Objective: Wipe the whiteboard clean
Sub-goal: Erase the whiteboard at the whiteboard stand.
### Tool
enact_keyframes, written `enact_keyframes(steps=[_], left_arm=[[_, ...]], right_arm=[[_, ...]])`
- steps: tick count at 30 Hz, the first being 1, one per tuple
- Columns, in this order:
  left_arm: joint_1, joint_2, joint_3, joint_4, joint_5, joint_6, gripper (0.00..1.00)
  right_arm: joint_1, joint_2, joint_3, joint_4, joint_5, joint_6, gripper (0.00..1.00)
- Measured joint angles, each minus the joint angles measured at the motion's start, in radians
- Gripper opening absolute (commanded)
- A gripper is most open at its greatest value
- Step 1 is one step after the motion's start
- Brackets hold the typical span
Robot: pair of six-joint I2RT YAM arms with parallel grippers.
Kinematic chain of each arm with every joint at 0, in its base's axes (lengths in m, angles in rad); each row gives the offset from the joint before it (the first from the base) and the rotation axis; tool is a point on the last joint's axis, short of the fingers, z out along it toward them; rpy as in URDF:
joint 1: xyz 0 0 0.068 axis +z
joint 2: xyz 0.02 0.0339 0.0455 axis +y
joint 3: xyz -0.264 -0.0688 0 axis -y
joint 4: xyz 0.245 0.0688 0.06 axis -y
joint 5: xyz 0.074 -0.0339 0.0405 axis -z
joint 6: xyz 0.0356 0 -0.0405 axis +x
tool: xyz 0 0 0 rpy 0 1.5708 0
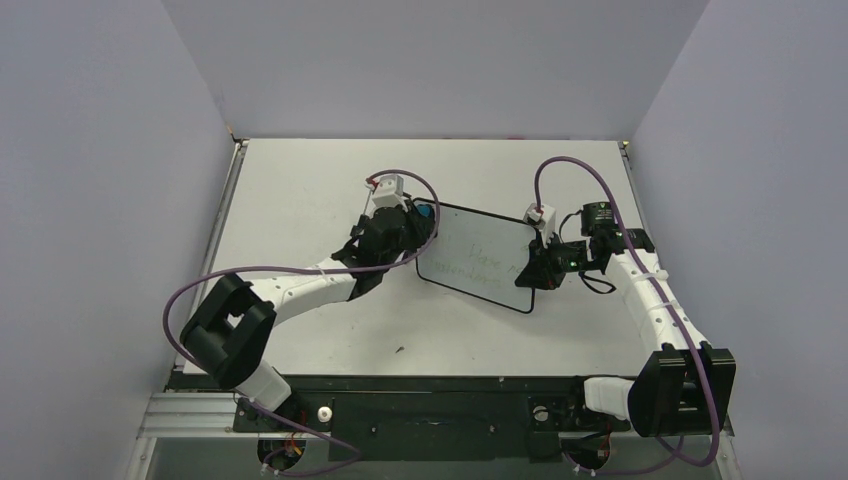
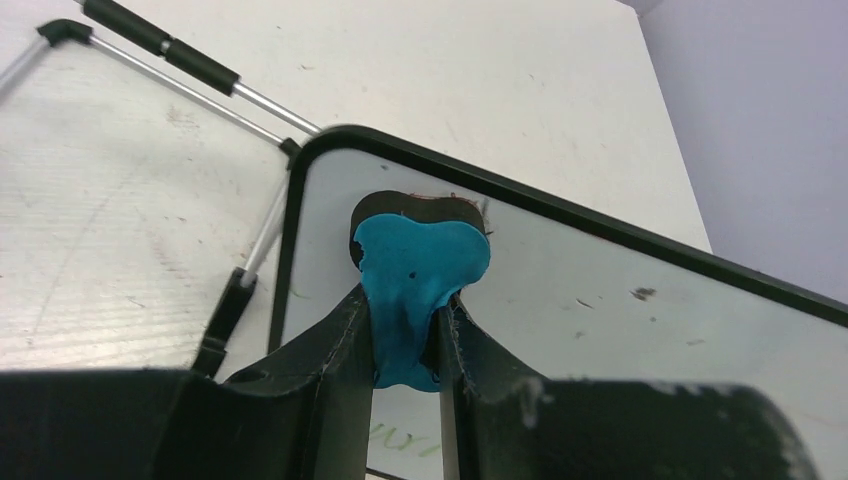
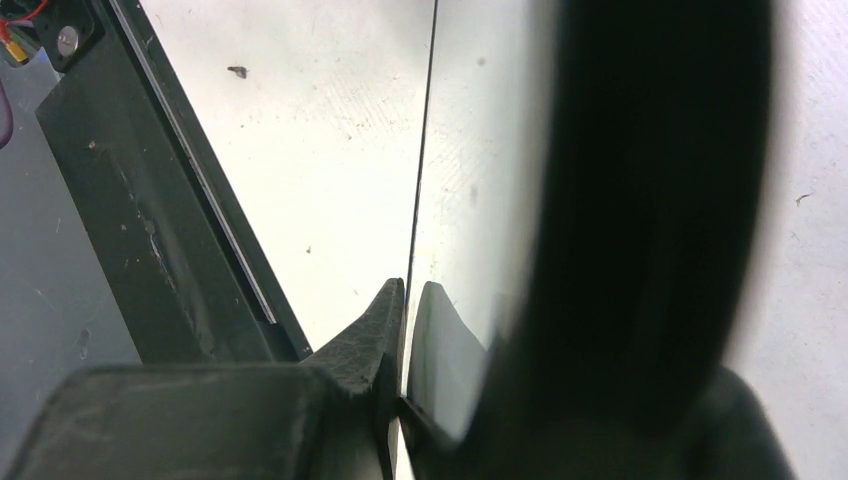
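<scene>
- Fingers of the left gripper [image 2: 408, 300] are pinching the blue eraser [image 2: 420, 265]. They are squeezing its soft stem so that the wider head is standing out ahead of the fingertips, ready for wiping.
- The eraser head is pressing on the upper left corner of the whiteboard [image 1: 465, 245], which looks like the starting point for a sweep across the face.
- The wire stand [image 2: 205, 68] is lying on the table [image 1: 300, 190] just beside that corner, out of the eraser's way.
- The whiteboard is being held up off the table between the two arms, turned askew.
- Faint green handwriting [image 1: 487, 265] is showing across its middle and lower part (too pale to read), so the erasing appears barely begun.
- The right gripper [image 3: 412, 292] is clamping the board's right edge, its jaws nearly meeting on the thin frame. It is probably bracing the board in the air as the eraser pushes.
</scene>
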Motion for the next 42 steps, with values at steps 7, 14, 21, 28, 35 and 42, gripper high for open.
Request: enact_keyframes(steps=[7,14,21,28,35,42], left_arm=[[0.046,0.000,-0.003,0.001,0.054,0.021,0.00],[0.002,0.000,0.003,-0.005,0.089,0.033,0.00],[-0.161,0.001,0.075,-0.028,0.149,0.032,0.00],[-0.203,-0.002,0.098,-0.029,0.193,0.032,0.00],[-0.170,-0.169,-0.009,-0.090,0.177,0.067,0.00],[-0.090,-0.418,-0.129,-0.182,0.165,0.110,0.00]], right_arm=[[0.000,0.000,0.000,0.000,-0.001,-0.001,0.00],[0.000,0.000,0.000,-0.001,-0.002,-0.001,0.00],[0.000,0.000,0.000,-0.006,0.000,-0.024,0.00],[0.006,0.000,0.000,-0.021,-0.001,-0.040,0.00],[0.016,0.000,0.000,-0.026,-0.008,-0.050,0.00],[0.040,0.000,-0.010,0.001,-0.005,-0.021,0.00]])
